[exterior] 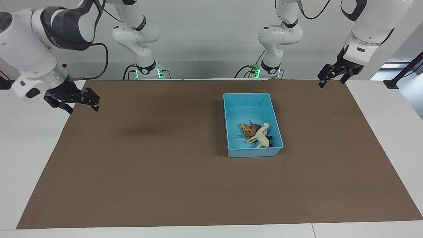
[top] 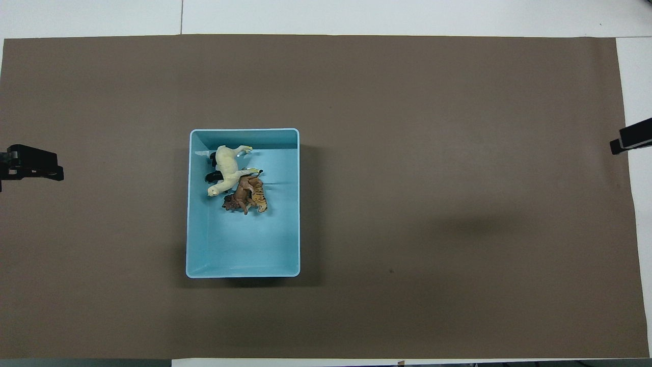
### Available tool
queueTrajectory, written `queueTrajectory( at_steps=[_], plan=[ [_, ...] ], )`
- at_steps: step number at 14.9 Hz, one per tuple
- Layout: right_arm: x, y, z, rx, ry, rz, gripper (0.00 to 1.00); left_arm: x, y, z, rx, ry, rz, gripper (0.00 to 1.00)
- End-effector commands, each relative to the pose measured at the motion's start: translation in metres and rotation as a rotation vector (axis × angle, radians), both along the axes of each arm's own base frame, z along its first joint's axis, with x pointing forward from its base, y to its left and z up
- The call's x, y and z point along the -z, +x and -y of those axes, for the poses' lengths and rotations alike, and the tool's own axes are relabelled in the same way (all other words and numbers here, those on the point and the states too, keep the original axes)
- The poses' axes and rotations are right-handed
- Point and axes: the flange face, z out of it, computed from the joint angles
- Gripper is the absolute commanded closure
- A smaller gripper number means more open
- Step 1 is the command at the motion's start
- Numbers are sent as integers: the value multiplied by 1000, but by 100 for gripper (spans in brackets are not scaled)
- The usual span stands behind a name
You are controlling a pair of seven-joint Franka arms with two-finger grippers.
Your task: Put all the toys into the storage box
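Observation:
The light blue storage box (exterior: 246,95) stands on the brown mat, toward the left arm's end of the table; it also shows in the overhead view (top: 244,131). In it lie the cream-white horse (exterior: 261,137) (top: 226,171), the orange striped tiger (exterior: 246,131) (top: 260,198) and the reddish-brown animal (exterior: 254,127) (top: 238,198). The black-and-white panda (top: 212,169) lies mostly hidden under the horse. My left gripper (exterior: 332,82) (top: 51,171) is open and empty, raised over the mat's edge. My right gripper (exterior: 82,107) (top: 619,145) is open and empty, raised over the other edge.
The brown mat (exterior: 165,165) covers most of the white table (exterior: 26,138). No toy lies on the mat outside the box. Both arms' bases (exterior: 145,69) stand at the table's edge nearest the robots.

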Motion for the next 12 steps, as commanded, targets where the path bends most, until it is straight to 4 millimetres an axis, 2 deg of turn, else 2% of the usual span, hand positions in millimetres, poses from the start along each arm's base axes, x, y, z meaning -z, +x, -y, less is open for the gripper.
queueTrajectory(
  at_steps=[1,4,6,12],
  plan=[
    [-4,-33,-4,-10,-26,-4,0,-1,-5,-3,0,-4,-5,0],
    [-10,-21,-9,-22,-79,69,0,-1,-5,-4,-2,-4,-5,0],
    [-6,-15,-8,-2,-88,71,0,-1,-5,-4,-2,-4,-5,0],
    [-6,-18,-10,3,-71,44,0,-1,-5,-4,-2,-4,-5,0]
  ],
)
